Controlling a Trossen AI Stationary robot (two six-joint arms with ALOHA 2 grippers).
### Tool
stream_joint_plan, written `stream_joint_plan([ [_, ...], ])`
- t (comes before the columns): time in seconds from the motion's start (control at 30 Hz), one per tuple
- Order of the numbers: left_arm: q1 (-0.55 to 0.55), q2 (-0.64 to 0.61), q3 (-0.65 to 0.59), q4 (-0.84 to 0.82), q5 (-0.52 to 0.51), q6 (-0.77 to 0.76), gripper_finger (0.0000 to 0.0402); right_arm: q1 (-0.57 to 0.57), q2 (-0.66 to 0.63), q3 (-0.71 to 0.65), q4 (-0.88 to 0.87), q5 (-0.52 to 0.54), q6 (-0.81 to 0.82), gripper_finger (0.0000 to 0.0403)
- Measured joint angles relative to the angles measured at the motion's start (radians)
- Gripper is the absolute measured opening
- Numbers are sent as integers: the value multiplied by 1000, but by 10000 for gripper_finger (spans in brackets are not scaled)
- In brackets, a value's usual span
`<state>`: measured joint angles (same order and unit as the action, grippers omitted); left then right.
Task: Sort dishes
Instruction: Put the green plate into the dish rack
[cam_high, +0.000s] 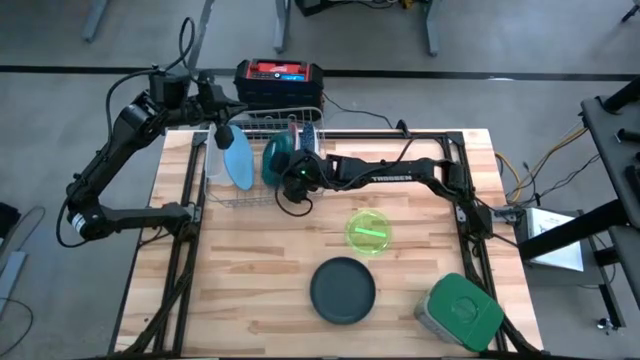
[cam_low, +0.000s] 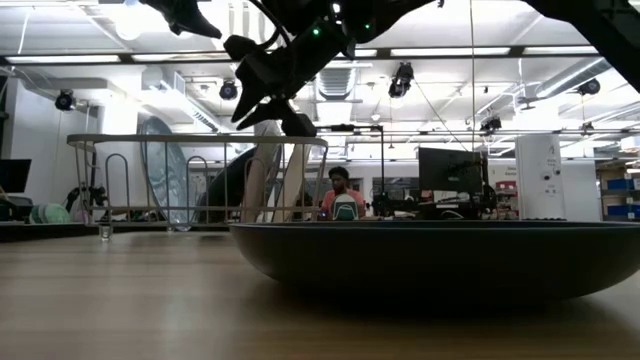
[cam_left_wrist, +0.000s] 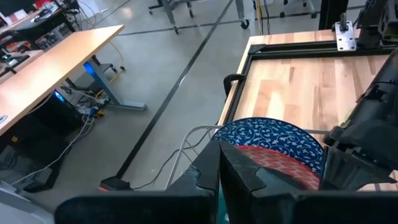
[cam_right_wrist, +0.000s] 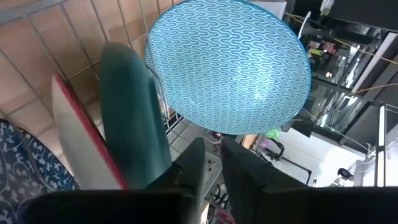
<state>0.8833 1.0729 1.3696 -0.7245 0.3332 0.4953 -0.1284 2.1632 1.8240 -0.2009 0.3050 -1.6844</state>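
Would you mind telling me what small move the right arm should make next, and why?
Probably lift the right gripper straight up from the rack. Its fingers look only slightly parted above the teal dish, which stands on edge in the rack, while the lime green bowl and dark plate wait on the table.

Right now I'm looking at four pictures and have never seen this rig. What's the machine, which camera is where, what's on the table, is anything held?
Two dark robot arms work at a wooden table, sorting dishes. One picture looks straight down, one looks level across the tabletop, and one comes from a camera on each wrist.

At the table's far edge stands a wire rack with dishes on edge: a light blue bowl, a teal plate, a red-edged plate and a blue patterned plate. Lying flat on the wood are a lime green bowl and a dark plate. A grey container with a green lid sits at the near right corner.

The left gripper is shut above the rack's left end. The right gripper is at the teal plate's edge; whether it grips is unclear.
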Motion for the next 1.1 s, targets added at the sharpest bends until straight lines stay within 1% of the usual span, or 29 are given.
stream_joint_plan([
  [0.17,0,0,-5,-1,0,0,0,-4,-1,0,4,4,24,100],
  [0.23,-1,0,-5,-5,0,0,0,-4,-2,0,4,15,86,121],
  [0.4,-6,10,-19,-65,2,-1,0,-4,-4,0,-15,35,306,165],
  [0.5,-14,10,-69,-64,20,-19,0,6,-6,2,-38,55,415,187],
  [0.57,-27,9,-127,-62,25,-33,0,17,-8,2,-53,94,459,199],
  [0.63,-44,13,-196,-36,24,-38,0,20,-12,2,-70,106,486,210],
  [0.77,-63,13,-332,131,3,-68,0,21,-23,2,-85,108,511,224],
  [0.83,-64,17,-374,185,-3,-79,0,22,-36,1,-112,109,537,226],
  [0.97,-64,43,-394,199,-4,-72,0,19,-93,1,-220,109,639,220],
  [1.1,-70,93,-390,244,-2,-114,0,-9,-161,1,-348,102,797,209],
])
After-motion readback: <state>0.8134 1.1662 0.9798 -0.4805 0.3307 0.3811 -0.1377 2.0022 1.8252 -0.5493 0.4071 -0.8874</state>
